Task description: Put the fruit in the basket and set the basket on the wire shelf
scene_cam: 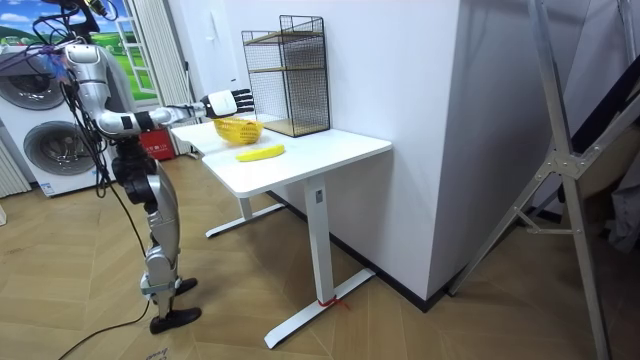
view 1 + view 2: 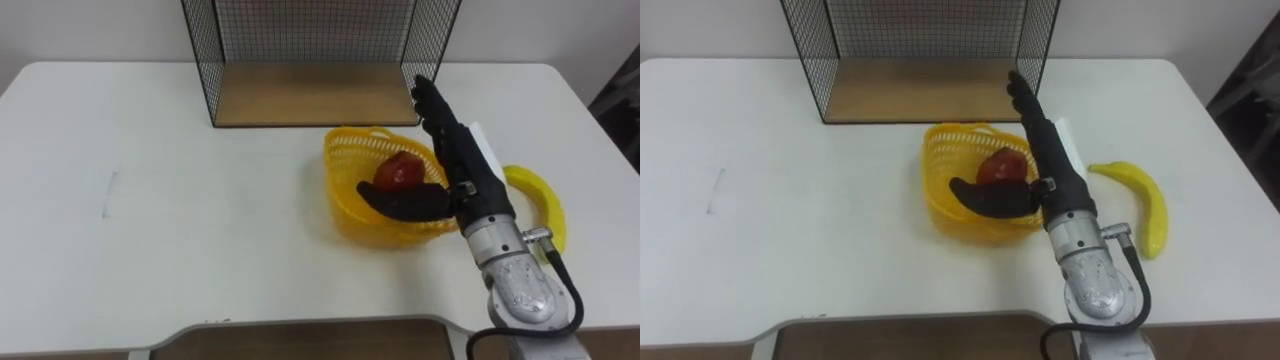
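On the white counter [image 2: 150, 200], a yellow mesh basket [image 2: 345, 205] is sitting right of centre, just in front of the wire shelf [image 2: 315, 30], close to it but not touching. A red apple [image 2: 400, 172] is lying inside the basket, toward its right side. A banana [image 2: 1155, 215] is lying outside on the counter, to the right of the basket, curving toward the near edge. The right hand [image 2: 462, 170] is reaching in from the lower right and stretching along the basket's right rim, between basket and banana. Its fingers are lying straight and together, pointing at the shelf's front right corner post, with the tips near the wire. Its thumb is sticking out wide to the left, crossing over the basket's near half in front of the apple. The hand is open and holding nothing; whether the thumb or palm is touching the rim cannot be told. The shelf is standing at the counter's far edge against the wall, its wooden bottom board [image 2: 310, 95] carrying nothing. From the room view, the robot is standing upright at the counter end on the room view's left, one arm held out level over the basket [image 1: 238, 128], with the banana [image 1: 260, 152] lying nearer the counter's front edge.
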